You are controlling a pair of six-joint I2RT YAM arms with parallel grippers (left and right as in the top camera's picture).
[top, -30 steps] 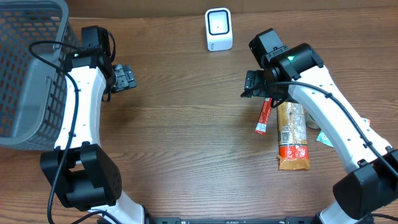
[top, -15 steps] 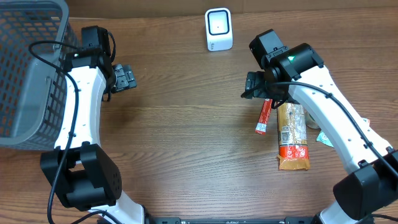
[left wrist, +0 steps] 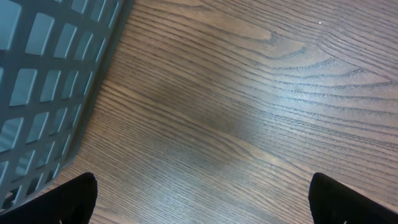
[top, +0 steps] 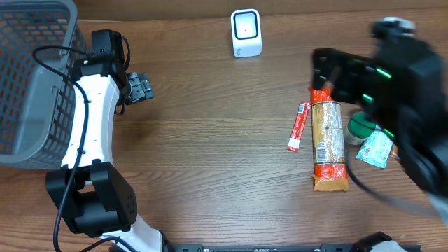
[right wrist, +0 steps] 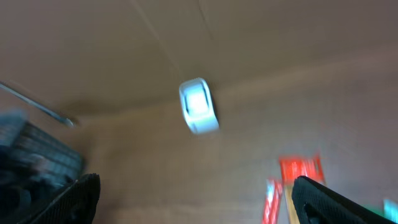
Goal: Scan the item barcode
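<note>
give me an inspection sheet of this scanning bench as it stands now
surface: wood-grain table, no spills seen
job's things: white barcode scanner at the far edge; red stick packet and long snack pack lying side by side
clutter: grey mesh basket at left; green-capped item and teal sachet at right
grippers: left gripper open, empty, beside the basket; right gripper open, empty, view blurred
cables: black cable looping over the basket rim
surroundings: tan wall behind the table
</note>
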